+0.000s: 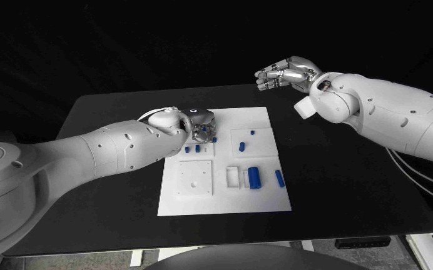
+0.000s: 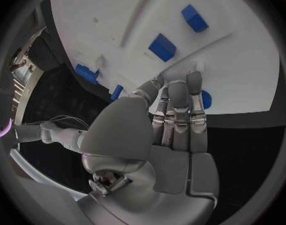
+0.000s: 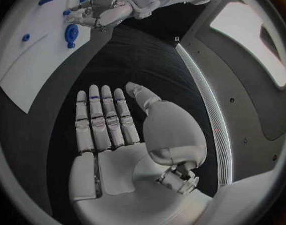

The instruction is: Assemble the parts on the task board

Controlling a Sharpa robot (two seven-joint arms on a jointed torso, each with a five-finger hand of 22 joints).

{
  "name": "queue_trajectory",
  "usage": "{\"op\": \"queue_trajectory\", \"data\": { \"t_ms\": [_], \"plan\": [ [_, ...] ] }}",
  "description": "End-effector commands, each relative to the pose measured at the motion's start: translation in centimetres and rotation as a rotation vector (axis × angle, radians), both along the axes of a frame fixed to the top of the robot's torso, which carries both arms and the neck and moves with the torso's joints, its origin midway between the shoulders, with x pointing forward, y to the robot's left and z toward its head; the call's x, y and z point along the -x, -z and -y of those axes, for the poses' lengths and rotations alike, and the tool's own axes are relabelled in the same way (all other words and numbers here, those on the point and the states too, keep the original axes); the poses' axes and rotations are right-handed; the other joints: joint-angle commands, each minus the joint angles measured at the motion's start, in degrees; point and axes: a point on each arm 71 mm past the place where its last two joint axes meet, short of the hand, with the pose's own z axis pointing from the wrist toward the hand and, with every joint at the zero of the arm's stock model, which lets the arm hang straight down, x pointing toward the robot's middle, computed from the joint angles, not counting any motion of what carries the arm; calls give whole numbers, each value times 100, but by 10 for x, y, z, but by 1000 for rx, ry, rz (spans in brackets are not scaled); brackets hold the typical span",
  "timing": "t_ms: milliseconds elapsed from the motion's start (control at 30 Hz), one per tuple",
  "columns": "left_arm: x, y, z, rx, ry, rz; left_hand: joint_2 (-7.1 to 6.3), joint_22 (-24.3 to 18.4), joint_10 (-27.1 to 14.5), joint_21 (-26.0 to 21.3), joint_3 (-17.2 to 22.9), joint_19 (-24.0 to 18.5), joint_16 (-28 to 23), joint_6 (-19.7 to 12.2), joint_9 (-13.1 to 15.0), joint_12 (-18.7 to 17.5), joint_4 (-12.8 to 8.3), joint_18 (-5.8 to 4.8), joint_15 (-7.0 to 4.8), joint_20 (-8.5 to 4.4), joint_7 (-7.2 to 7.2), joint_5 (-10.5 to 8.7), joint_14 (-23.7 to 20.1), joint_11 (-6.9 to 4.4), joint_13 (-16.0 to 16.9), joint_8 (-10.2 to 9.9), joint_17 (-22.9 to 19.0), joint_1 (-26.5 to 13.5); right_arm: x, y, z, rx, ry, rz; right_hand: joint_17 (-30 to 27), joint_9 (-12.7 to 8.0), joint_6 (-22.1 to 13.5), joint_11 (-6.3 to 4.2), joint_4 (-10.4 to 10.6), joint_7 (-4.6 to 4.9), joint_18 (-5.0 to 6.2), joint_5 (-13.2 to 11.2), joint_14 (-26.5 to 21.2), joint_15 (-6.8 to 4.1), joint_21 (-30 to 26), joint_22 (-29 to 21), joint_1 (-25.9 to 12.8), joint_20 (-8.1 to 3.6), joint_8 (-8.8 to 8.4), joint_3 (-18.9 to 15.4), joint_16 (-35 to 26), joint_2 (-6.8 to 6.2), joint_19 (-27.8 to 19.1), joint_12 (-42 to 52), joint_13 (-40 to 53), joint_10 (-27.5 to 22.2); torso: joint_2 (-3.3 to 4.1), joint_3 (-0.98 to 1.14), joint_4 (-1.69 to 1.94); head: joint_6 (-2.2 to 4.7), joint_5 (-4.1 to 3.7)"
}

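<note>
The left hand is hovering low over the far left part of the task board, fingers together and extended, holding nothing, near small blue parts. The right hand is waiting above the desk's far right part, loosely open (empty). Judging the pick-up step: next, pinching one part cleanly.

The task board lies mid-tabletop. The left hand sits over the board's far left corner, small parts just before it. A larger part lies toward the near right. The right hand hangs above the tabletop's far right part.
</note>
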Motion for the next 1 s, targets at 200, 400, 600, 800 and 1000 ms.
{"op": "queue_trajectory", "data": {
  "t_ms": [200, 400, 600, 800, 1000],
  "plan": [
    [2, 0, 3, 45, 2, -21, -18, 14, 60, -10, -68, 90, -80, -136, -7, -23, 250, 70, -12, -11, 14, -4, 90, -10, -9, -22, -3, -113, 0, -1, -2, -8, -7, 2, -10, -1, -27, -7, -6, 8, 25, 43, -57, 3, -3, -4, -18, 6, -16, -12, -29, -20, -32, -31, -7, -18, 0, 0, 0, -1, 5],
    [1, 0, 3, 65, -5, -17, -54, -11, 21, -33, -154, 111, -89, -284, -8, -21, 341, 71, -10, -10, 35, -6, 100, 7, -8, -21, 6, -116, 0, 0, -2, -8, -9, 1, -10, -1, -18, -10, -16, 6, 24, 53, -58, 3, -4, -4, -18, 5, -16, 0, -29, -18, -34, -31, -7, -8, 1, 2, 1, -2, 0],
    [2, 0, 4, 70, -3, -22, -73, -25, -15, -53, -229, 117, -98, -310, -10, -20, 386, 68, -3, -7, 43, -16, 93, 13, -7, -22, 15, -84, 0, 0, -2, -8, -11, -1, -10, 0, -14, -11, -17, 4, 24, 60, -59, 3, -4, -4, -21, 5, -16, 6, -29, -16, -34, -31, -7, -4, 2, 4, -2, -5, -10],
    [2, 0, 5, 65, -1, -34, -58, -20, -17, -58, -223, 113, -96, -203, -6, -23, 361, 70, -2, -6, 31, -13, 91, 14, -8, -15, 23, -20, 0, 0, -3, -8, -14, -2, -10, 0, -11, -13, -18, 2, 24, 66, -61, 3, -3, -4, -24, 5, -16, 11, -29, -15, -34, -32, -7, 0, 4, 5, 0, -4, -20],
    [3, 2, 6, 50, 4, -47, -38, 21, 13, -45, -141, 92, -86, -37, -6, -23, 283, 73, -2, -6, 31, -13, 71, 9, -9, -20, 36, 65, 0, 0, -3, -7, -15, -4, -10, 0, -11, -13, -18, 2, 24, 66, -61, 3, -3, -4, -24, 5, -16, 11, -29, -15, -34, -32, -7, 0, 4, 4, 1, -9, -25]
  ]
}}
